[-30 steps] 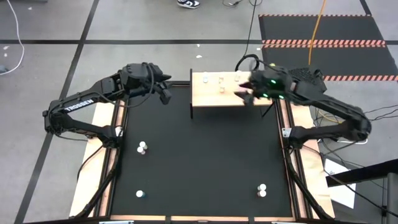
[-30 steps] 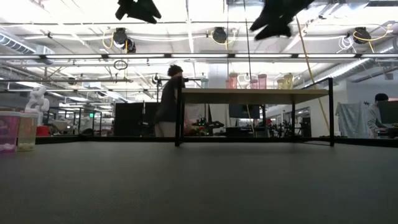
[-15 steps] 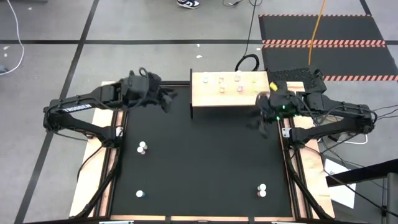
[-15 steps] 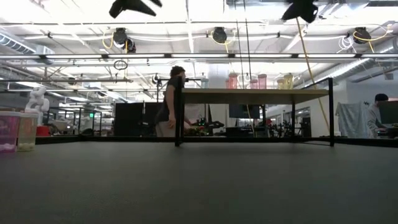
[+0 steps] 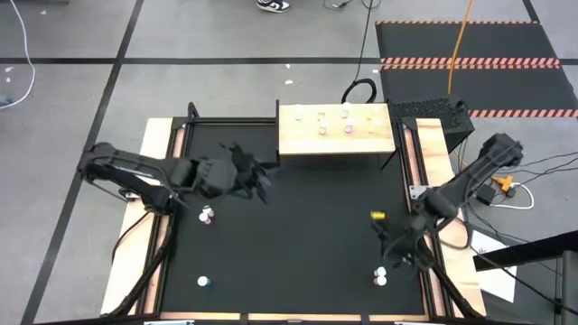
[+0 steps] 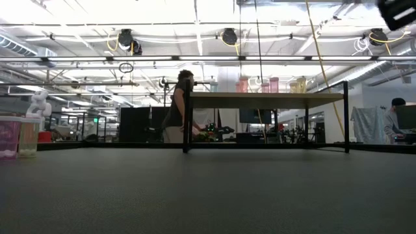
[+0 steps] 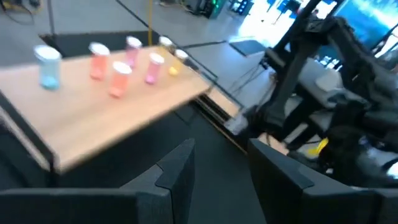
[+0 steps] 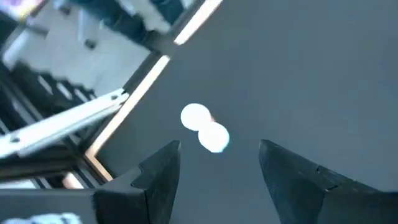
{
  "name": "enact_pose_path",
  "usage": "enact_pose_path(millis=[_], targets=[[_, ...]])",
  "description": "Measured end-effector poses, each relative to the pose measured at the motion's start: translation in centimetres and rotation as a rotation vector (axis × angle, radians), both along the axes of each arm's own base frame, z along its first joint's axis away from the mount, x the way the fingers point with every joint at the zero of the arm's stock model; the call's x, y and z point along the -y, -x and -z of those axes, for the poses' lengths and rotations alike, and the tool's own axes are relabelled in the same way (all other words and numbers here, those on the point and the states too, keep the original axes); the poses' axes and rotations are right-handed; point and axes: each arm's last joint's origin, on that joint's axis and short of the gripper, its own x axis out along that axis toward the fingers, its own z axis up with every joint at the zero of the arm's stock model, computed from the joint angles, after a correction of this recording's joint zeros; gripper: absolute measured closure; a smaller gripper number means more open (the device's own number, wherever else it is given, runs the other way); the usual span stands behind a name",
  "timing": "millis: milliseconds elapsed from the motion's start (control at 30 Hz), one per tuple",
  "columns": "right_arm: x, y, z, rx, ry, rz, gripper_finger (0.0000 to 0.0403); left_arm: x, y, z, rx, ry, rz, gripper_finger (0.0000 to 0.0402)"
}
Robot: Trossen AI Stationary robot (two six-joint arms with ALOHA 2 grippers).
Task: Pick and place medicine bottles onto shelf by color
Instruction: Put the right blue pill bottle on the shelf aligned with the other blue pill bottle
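- The shelf (image 5: 336, 130) stands at the far edge of the black table (image 5: 298, 235), right of its middle.
- Seven bottles are already up there: one blue (image 7: 48, 65) at the left end, four pink (image 7: 118, 79) in the middle and two yellow (image 7: 178, 57) at the right end, so like colours stand together.
- I judge the task well past half done; five bottles remain on the table.
- A left pair (image 5: 207, 215) sits at the left side in mid-table, and a lone one (image 5: 203, 282) lies near the front left; I cannot tell its colour for sure.
- A right pair (image 5: 381, 274) stands touching near the front right corner; at least one looks pink.
- The right gripper (image 5: 395, 254) hangs directly above that pair, its two fingers (image 8: 155, 171) spread with a clear gap and nothing between them.
- Its wrist view shows both white caps (image 8: 205, 127) just ahead of the gap, so a pick looks likely here.
- The left gripper (image 5: 259, 181) hovers over mid-table, left of centre and well apart from any bottle, facing the shelf.
- Its fingers (image 7: 177, 171) show a narrow gap and hold nothing.
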Motion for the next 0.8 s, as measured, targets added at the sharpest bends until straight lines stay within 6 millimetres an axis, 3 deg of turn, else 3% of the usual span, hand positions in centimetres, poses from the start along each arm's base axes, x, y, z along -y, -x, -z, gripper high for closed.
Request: enact_pose_path(millis=[233,467,800], targets=[[-2.8,-0.4,3.8,0.113,-0.026,-0.165,0.0193,1.7,-1.4,1.5,0.009,0.104,0.009,0.0254],[-3.6,-0.9,6.8,0.128,0.097,-0.284,0.0193,1.8,-1.0,2.2,-0.062,0.098,-0.019,0.0254],[-3.8,-1.0,8.3,0.098,0.178,-0.316,0.0193,1.9,-0.8,2.5,-0.095,0.090,-0.017,0.0254]])
